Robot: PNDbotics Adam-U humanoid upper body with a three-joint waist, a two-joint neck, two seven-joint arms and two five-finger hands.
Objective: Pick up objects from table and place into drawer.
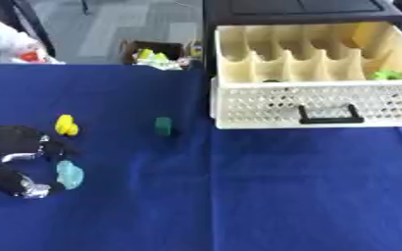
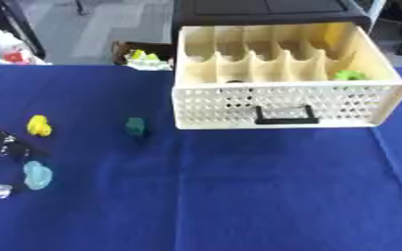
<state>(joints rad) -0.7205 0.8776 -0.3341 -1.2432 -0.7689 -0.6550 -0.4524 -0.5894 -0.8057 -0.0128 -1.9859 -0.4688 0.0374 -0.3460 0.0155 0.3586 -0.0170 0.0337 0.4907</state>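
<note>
A blue tablecloth (image 1: 264,196) is covering the table, with the cream drawer (image 1: 312,105) standing open. The left hand (image 1: 15,159) is holding its fingers open by a pale teal object (image 1: 69,174), beside a yellow piece (image 1: 65,125) and a dark green block (image 1: 163,126).

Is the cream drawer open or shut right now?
Open: the cream drawer is pulled out from its dark cabinet, its divided compartments exposed from above.

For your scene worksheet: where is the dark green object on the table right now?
The dark green object sits on the blue table left of the cream drawer, right of the yellow object.
</note>
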